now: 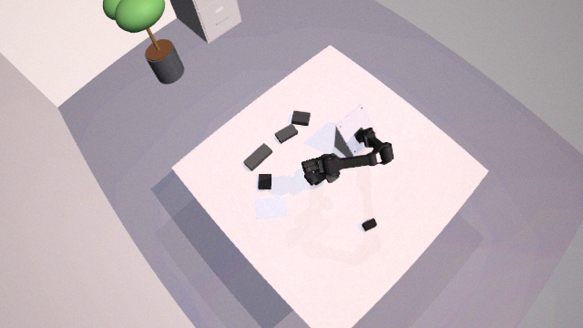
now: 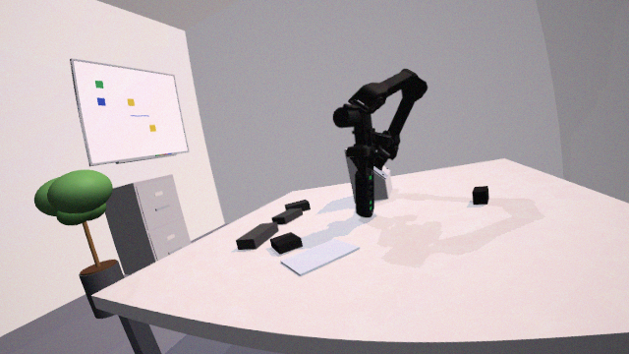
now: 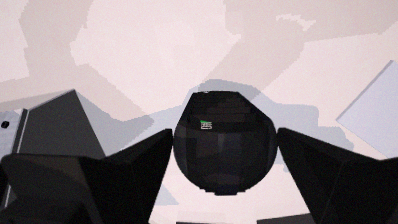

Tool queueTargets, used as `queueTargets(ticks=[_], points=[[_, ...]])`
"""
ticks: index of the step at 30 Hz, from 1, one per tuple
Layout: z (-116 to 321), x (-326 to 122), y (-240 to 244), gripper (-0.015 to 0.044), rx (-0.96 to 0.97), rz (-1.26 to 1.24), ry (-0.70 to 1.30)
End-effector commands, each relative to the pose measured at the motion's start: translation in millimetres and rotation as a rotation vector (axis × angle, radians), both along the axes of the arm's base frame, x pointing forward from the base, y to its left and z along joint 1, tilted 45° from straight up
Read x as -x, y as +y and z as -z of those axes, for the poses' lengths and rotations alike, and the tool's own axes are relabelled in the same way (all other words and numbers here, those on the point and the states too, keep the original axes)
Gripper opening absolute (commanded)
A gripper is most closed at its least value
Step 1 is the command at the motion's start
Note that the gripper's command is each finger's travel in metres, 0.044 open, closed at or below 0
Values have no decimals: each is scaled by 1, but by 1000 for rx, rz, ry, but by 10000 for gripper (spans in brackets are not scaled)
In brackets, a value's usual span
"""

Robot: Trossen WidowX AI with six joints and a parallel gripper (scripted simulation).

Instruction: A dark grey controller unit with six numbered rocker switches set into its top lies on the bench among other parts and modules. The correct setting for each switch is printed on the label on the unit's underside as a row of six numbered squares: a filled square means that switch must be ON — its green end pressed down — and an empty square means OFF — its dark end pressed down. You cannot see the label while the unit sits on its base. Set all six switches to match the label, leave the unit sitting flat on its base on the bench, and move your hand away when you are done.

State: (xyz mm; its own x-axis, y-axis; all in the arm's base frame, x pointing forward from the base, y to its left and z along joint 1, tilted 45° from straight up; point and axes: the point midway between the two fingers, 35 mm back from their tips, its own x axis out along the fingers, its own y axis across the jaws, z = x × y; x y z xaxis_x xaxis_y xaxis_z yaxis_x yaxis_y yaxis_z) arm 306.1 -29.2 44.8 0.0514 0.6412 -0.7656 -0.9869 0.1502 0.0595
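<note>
The dark controller unit [image 2: 365, 199] [image 3: 225, 162] stands on end, upright, held by my gripper [image 3: 224, 134]. The fingers press on its two sides; the gripper is shut on it. Its rounded lower end is at or just above the bench [image 2: 491, 275] [image 1: 410, 182]; touching or not I cannot tell. In the exterior view its switch face is turned to the right edge-on, with a few small green spots. In the wrist view I look along it from its upper end, with one small green patch and a bit of white lettering. Single switch positions are not readable. The underside label is hidden.
Dark blocks [image 1: 258, 157] [image 2: 257, 236] lie left of the arm, a smaller one [image 1: 264, 181] [image 2: 286, 242] beside a pale flat plate [image 1: 271, 208] [image 2: 319, 258] [image 3: 372, 110]. A grey upright panel [image 3: 60, 125] stands near the arm's base. Another small block [image 1: 369, 224] [image 2: 481, 195] lies apart.
</note>
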Motion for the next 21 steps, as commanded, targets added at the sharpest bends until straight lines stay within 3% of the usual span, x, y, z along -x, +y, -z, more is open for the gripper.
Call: queueTargets(ticks=[1,21], points=[[-2,-1,8,338,-18,-8,1],[-9,-3,21,338,-67,-5,-6]])
